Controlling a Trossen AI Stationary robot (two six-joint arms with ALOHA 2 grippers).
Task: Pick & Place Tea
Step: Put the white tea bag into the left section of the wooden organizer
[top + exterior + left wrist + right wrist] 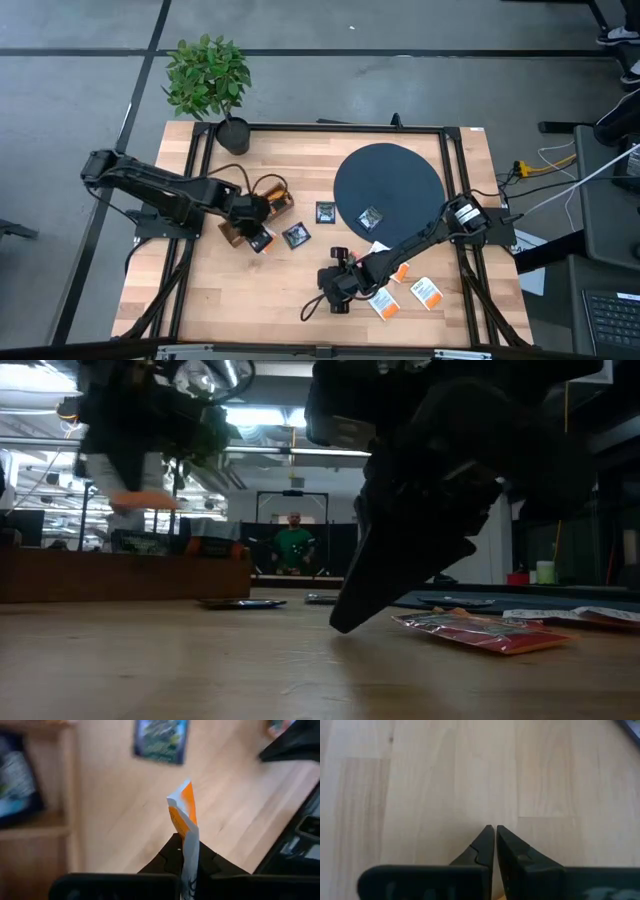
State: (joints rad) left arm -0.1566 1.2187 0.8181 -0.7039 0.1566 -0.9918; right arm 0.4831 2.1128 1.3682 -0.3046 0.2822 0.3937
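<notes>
White-and-orange tea sachet (184,815), pinched in left tool (186,851).
Right tool (494,836): nearly pressed together, empty, over bench (420,780).

The high view looks straight down on the whole table (250,290). The low view faces level across it into the room. Both wrist views look close at its wood.

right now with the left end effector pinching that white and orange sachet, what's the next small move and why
Probably carry it over the wooden box and lower it into a compartment. The left end effector is shut on the white and orange sachet, lifted off the table right beside the box, so only a short shift remains.
</notes>
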